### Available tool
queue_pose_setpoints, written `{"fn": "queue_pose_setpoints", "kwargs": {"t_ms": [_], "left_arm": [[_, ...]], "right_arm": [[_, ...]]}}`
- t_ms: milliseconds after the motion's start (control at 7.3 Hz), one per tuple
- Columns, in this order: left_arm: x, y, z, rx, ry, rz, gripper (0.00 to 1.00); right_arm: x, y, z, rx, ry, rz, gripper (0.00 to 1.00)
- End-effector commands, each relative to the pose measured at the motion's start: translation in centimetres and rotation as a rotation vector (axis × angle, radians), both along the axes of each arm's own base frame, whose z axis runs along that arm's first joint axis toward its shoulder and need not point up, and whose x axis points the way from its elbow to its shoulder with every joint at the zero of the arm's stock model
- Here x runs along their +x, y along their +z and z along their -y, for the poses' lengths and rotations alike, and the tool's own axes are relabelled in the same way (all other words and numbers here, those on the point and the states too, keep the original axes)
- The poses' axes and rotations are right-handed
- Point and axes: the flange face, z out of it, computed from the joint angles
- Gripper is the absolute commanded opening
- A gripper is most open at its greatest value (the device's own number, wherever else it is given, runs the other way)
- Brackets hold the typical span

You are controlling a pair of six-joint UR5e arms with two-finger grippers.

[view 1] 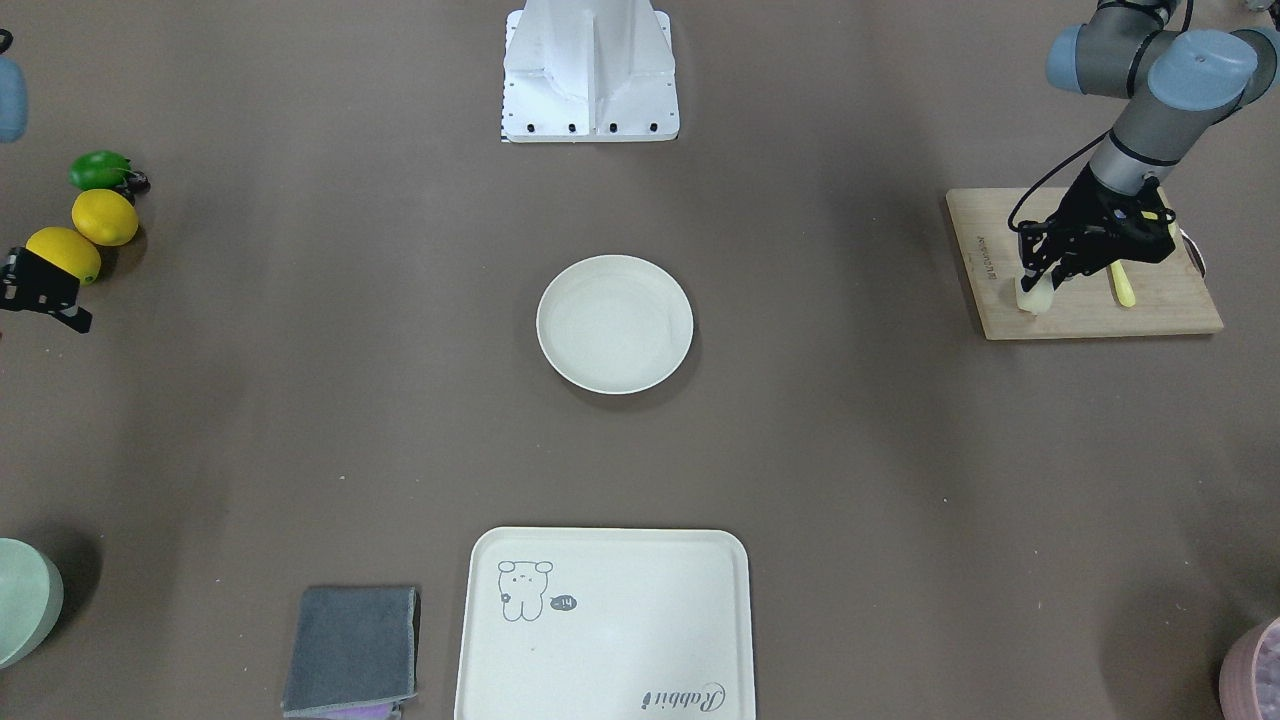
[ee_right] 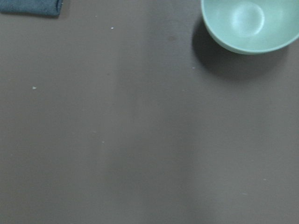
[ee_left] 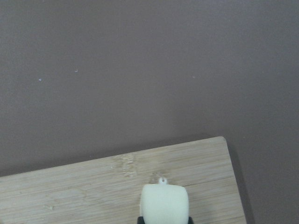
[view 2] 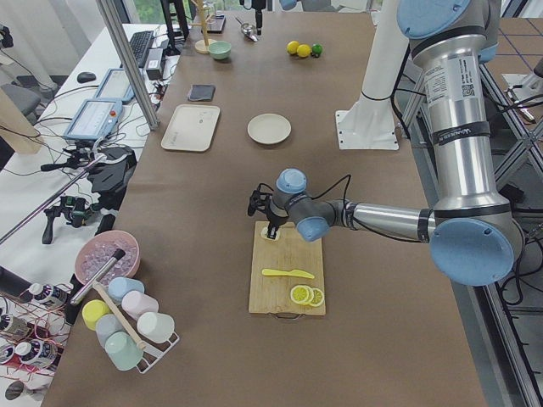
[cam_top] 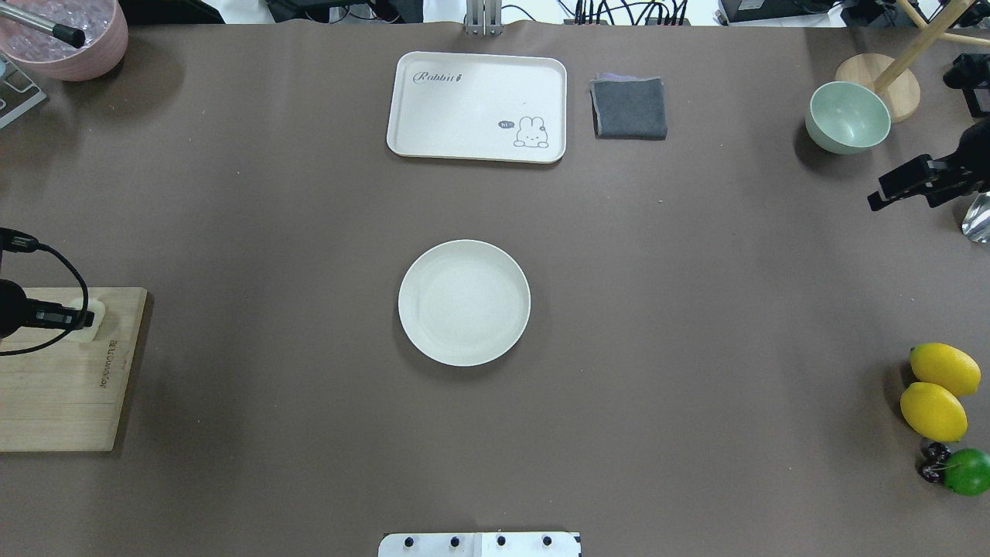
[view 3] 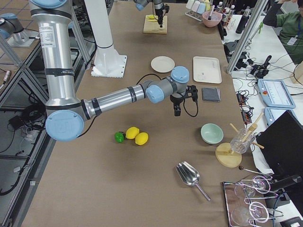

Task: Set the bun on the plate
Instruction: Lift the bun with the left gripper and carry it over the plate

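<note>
The bun (view 1: 1035, 297), a small pale cream block, rests at the corner of a wooden cutting board (view 1: 1100, 312) on the robot's left side of the table. My left gripper (view 1: 1042, 282) reaches down onto it and is shut on it. In the left wrist view the bun (ee_left: 164, 203) sits between the fingertips at the bottom edge, just over the board (ee_left: 93, 186). The round cream plate (view 1: 615, 325) lies bare at the table's centre, also seen from overhead as the plate (cam_top: 464, 302). My right gripper (cam_top: 897, 187) hovers far to the right, open and holding nothing.
A yellow knife (view 1: 1122, 285) and lemon slices (view 2: 305, 295) lie on the board. Two lemons (cam_top: 937, 391) and a lime (cam_top: 967, 470) sit at the right. A rabbit-print tray (cam_top: 476, 104), grey cloth (cam_top: 629, 108) and green bowl (cam_top: 847, 116) line the far side.
</note>
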Motion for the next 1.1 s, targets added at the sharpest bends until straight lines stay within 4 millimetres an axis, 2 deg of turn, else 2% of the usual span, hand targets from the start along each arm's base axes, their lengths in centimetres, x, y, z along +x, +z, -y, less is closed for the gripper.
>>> {"fn": "queue_pose_setpoints", "kwargs": {"t_ms": [0, 137, 274, 411, 685, 822, 959], "left_arm": [[-0.4, -2.2, 0.0, -0.007, 0.026, -0.051, 0.34], [-2.2, -2.7, 1.3, -0.013, -0.009, -0.072, 0.34], [-3.1, -3.3, 2.1, -0.027, -0.022, -0.085, 0.34], [-2.6, -6.3, 4.0, -0.042, -0.038, -0.074, 0.34], [0.6, -17.7, 9.3, -0.066, -0.065, -0.061, 0.34], [3.2, -24.1, 12.0, -0.07, -0.081, -0.046, 0.34], [6.8, -29.9, 12.7, -0.125, -0.1, -0.046, 0.34]], "right_arm": [[7.4, 4.3, -1.3, 0.026, -0.029, -0.042, 1.0], [10.7, 6.3, -2.2, 0.028, -0.058, -0.078, 1.0], [13.0, 8.0, -3.2, 0.025, -0.066, -0.109, 1.0], [14.2, 9.7, -4.3, 0.011, -0.061, -0.128, 1.0], [16.6, 12.9, -5.8, -0.024, -0.038, -0.141, 1.0], [16.9, 13.5, -6.4, -0.038, -0.032, -0.141, 1.0], [17.1, 13.6, -6.5, -0.04, -0.029, -0.139, 1.0]]}}
